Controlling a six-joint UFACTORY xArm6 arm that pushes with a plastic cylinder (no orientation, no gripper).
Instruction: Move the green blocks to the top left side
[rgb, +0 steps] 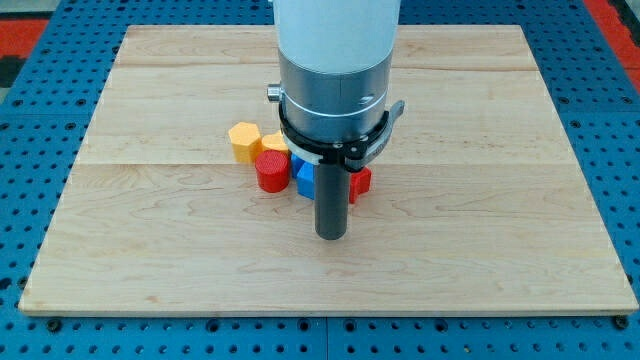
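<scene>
Lowest on the counter (150, 270), my tip (331, 237) is seen at 6 o'clock of a clustered yellow block (243, 141), red block (271, 172) and blue block (306, 176); no claw is fitted, no green blocks are visible, so a search is judged next

White upper arm (337, 25), grey metal collar w/ black clamp ring, dark rod.

Wooden desk (150, 250) on blue pegboard (30, 120). Arm (335, 70) hangs over desk centre, hiding part of block cluster. My tip (331, 237) on desk, just below cluster. Landmark: red cylinder block (271, 172). Yellow block (243, 141) at its upper left, touching. Blue block (306, 177) at its right. Second red block (360, 181) beyond rod, partly hidden. No green block visible.
</scene>
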